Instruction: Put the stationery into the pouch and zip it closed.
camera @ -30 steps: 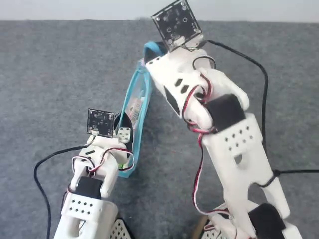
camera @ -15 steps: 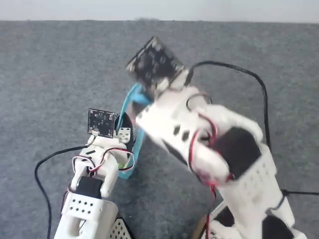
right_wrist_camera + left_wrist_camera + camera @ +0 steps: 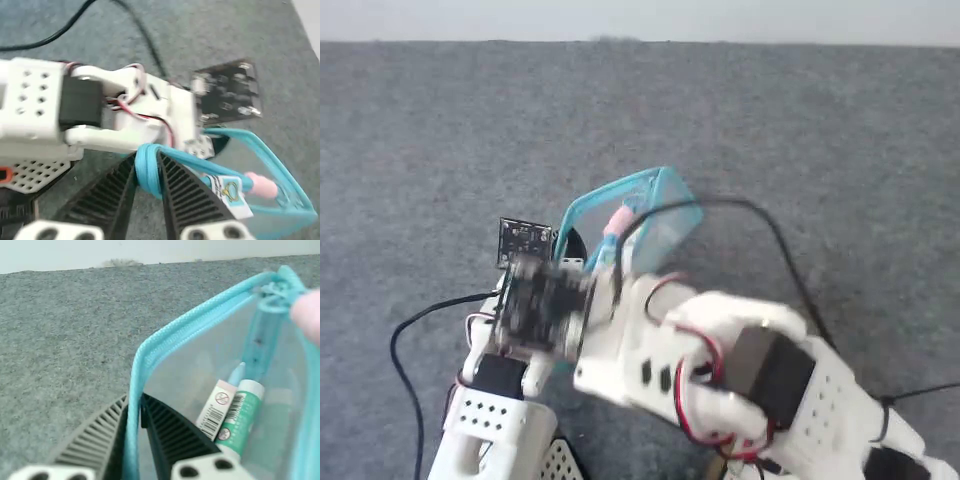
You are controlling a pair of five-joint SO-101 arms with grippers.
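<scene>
Now: your left claw (image 3: pixel 134 407) is clamped on the teal zip edge of the pouch (image 3: pixel 665 205) at its near left end. Your right claw (image 3: pixel 148 159) is closed on the pouch's teal loop (image 3: pixel 150 172), just beside the left one. The pouch lies on the grey mat (image 3: pixel 440 130), long axis running from both claws out to the far right, with a glue stick (image 3: pixel 239 412) and a pen (image 3: pixel 260 345) inside. Judgement: zip travel must follow that axis with the left claw as anchor, though you cannot tell yet whether the zip is fully shut.
</scene>
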